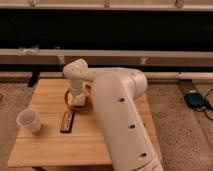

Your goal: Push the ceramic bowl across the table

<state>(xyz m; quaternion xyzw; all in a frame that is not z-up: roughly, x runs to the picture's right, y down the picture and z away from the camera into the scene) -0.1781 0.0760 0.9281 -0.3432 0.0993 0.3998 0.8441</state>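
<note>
The ceramic bowl point(71, 101) is a shallow orange-brown dish near the middle of the light wood table point(50, 140). The white arm reaches over it from the right and covers most of its right half. My gripper point(77, 97) points down into or just above the bowl, at the end of the arm's wrist. What lies inside the bowl is hidden by the gripper.
A white cup point(29, 120) stands at the table's left side. A small dark flat object point(67, 121) lies in front of the bowl. A dark wall with a rail runs behind the table. A blue object point(194, 99) sits on the carpet to the right.
</note>
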